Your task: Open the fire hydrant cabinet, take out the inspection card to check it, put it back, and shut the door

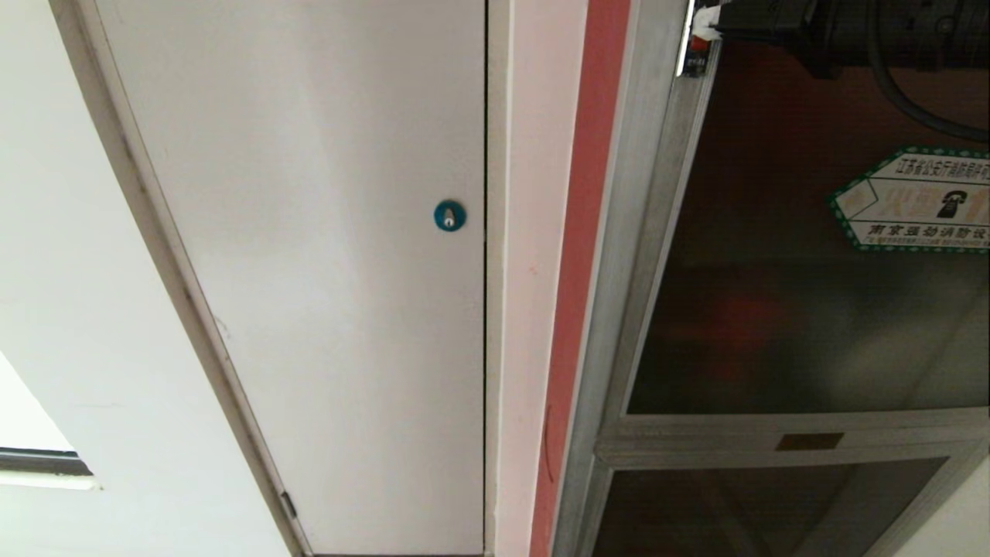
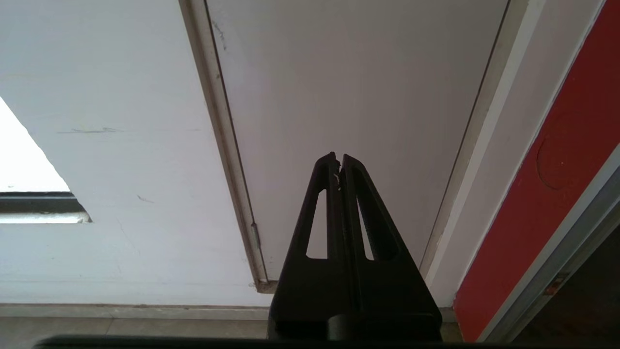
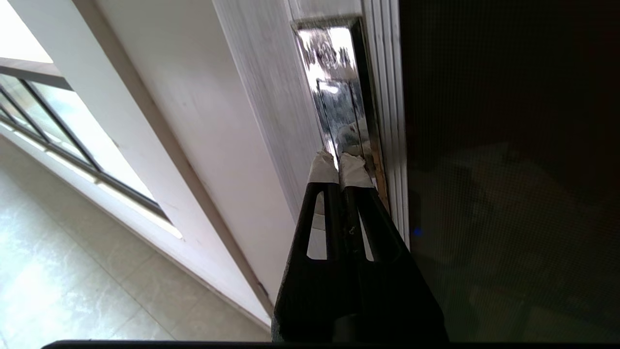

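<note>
Taped right tool (image 3: 337, 160) at door (image 3: 508, 169) edge

The closet door (image 1: 309, 271) stands left of the cabinet (image 1: 619, 309), a wall strip (image 1: 534, 232) between them. The door (image 1: 804, 309) sits in the cabinet's frame, above a lower panel (image 1: 735, 503). A sticker (image 1: 916, 201) lies on the door, the right gripper (image 1: 708, 23) at its upper left corner.

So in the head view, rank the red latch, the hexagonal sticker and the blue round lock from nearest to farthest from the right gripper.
The right gripper is at the door's top left corner.
1. Red latch: right under the fingertips.
2. Hexagonal sticker: lower right, on the glass.
3. Blue round lock: far left, on the white door.
</note>
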Motion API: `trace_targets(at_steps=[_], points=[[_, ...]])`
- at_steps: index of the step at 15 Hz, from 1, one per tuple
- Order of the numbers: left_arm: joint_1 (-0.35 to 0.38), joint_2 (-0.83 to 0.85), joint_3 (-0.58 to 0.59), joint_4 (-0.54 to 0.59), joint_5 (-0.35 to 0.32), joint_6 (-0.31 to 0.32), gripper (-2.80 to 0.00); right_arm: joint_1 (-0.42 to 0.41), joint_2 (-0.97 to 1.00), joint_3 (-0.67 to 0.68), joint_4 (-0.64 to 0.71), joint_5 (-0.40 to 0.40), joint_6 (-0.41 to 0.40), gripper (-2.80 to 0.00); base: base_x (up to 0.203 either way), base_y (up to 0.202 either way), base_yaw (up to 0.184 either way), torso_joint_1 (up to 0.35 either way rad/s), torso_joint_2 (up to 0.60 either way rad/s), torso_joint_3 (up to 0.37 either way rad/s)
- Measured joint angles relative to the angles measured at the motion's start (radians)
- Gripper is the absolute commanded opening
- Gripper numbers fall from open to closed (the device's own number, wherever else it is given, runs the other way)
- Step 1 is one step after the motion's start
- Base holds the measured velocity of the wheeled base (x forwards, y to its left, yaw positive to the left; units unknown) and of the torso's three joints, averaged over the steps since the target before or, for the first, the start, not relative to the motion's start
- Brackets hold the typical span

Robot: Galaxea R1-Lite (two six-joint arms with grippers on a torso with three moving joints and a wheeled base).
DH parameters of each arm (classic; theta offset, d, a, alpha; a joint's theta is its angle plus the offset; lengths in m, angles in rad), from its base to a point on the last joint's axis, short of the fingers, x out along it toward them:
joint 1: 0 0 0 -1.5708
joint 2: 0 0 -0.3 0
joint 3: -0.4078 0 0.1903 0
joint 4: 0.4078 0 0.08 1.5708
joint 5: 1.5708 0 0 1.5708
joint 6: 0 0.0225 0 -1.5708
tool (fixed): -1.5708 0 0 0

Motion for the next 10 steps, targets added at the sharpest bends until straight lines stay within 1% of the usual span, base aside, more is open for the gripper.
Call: trace_targets(at_steps=[5, 8, 10], points=[[0.000, 0.000, 0.000, 0.000, 0.000, 0.000, -2.80, 0.003, -0.006, 0.001, 0.008, 0.001, 0.000, -2.80, 0.000, 0.000, 0.000, 0.000, 0.00, 0.000], [0.000, 0.000, 0.000, 0.000, 0.000, 0.000, -2.80, 0.031, -0.039, 0.011, 0.027, -0.002, 0.001, -2.80, 0.000, 0.000, 0.000, 0.000, 0.00, 0.000], [0.000, 0.000, 0.000, 0.000, 0.000, 0.000, -2.80, 0.068, -0.082, 0.016, 0.066, -0.001, 0.006, -2.80, 0.000, 0.000, 0.000, 0.000, 0.00, 0.000]])
